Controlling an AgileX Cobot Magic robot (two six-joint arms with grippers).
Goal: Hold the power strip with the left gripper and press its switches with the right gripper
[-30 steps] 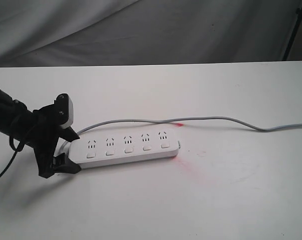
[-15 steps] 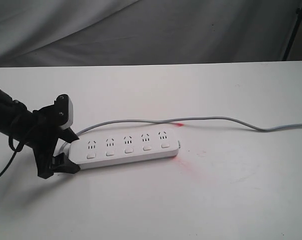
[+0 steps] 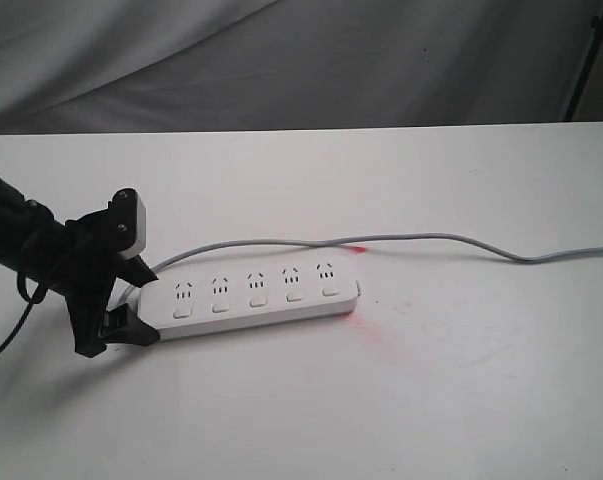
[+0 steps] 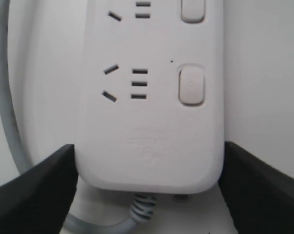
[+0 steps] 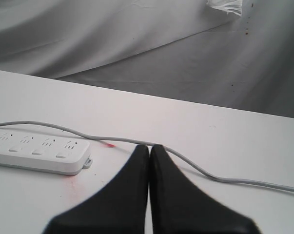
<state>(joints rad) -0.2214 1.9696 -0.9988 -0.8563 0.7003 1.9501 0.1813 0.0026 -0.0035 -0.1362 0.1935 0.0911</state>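
Observation:
The white power strip (image 3: 256,290) lies flat on the table, sockets up, with its row of switches (image 3: 256,299) along the near edge. My left gripper (image 3: 146,303) straddles the strip's cord end, one black jaw against each long side. In the left wrist view the jaws of the left gripper (image 4: 149,148) touch both sides of the power strip (image 4: 149,97), and one switch (image 4: 191,85) shows just beyond them. The right gripper (image 5: 150,148) is out of the exterior view; its fingers are pressed together, empty, well away from the power strip (image 5: 37,151).
The thin grey cord (image 3: 431,240) loops from the strip's left end and runs behind it, off the table's right edge. A red smear (image 3: 381,320) marks the white table beside the strip's right end. Grey cloth (image 3: 301,60) hangs behind the table.
The left gripper's jaws have drawn in slightly against the strip's end. The strip itself has stayed in place.

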